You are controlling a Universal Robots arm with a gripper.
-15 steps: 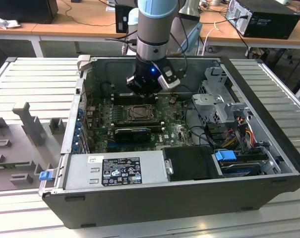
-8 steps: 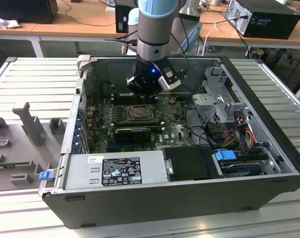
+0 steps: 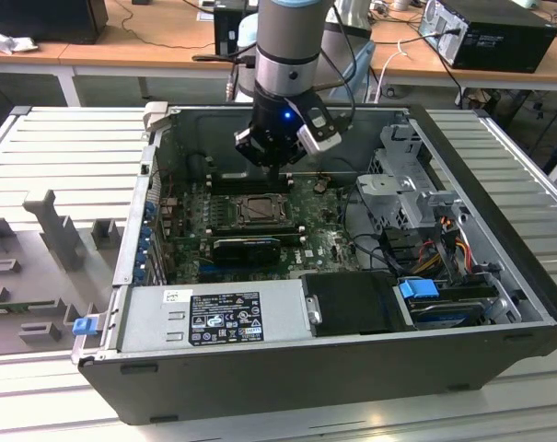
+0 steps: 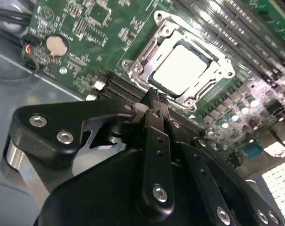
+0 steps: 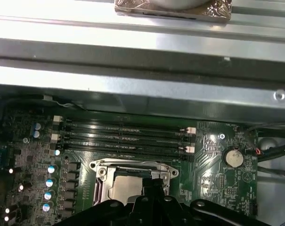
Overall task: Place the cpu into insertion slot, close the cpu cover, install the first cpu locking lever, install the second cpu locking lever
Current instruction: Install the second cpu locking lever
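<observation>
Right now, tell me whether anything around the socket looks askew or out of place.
Nothing stands out. The cpu lies flat and square in the insertion slot, framed evenly by the cpu cover. The claw hangs just beside the socket's edge.

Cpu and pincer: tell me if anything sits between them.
Nothing visible does. In the second wrist view the cpu lies in the insertion slot, its pale face bare inside the cpu cover frame. The pincer hangs just beside the socket's edge, with open air between them.
</observation>
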